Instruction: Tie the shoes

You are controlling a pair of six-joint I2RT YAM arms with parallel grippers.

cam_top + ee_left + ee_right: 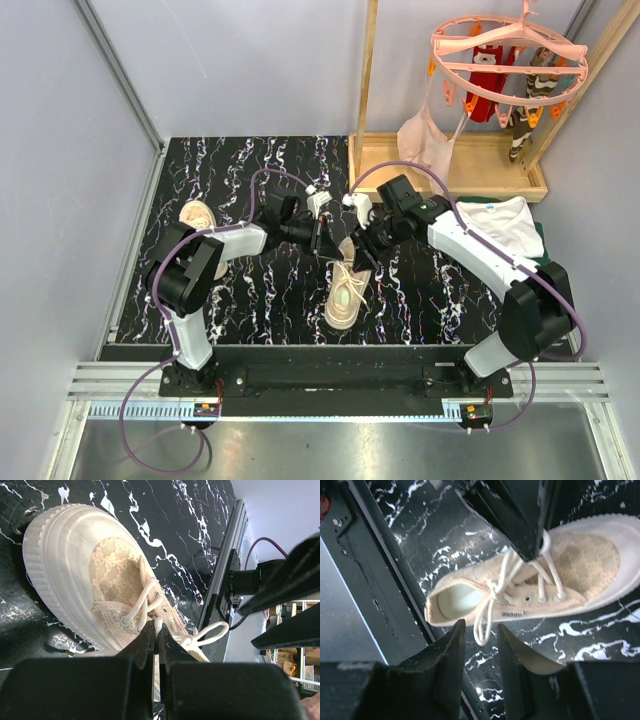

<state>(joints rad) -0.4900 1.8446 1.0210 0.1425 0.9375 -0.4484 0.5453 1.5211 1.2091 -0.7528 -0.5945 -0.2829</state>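
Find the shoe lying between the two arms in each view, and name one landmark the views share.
Top external: the shoe sits near the centre of the picture, just below the middle.
Left wrist: it fills the left half, with the toe cap at upper left.
Right wrist: it runs across the middle to the right edge, toe at the right.
Shared landmark: its white lace.

Beige laced shoe [345,295] centre — its mate [198,215] left.

Left arm [190,335], right arm [480,250]: white links, black joints, 2 looping purple cables [400,164].
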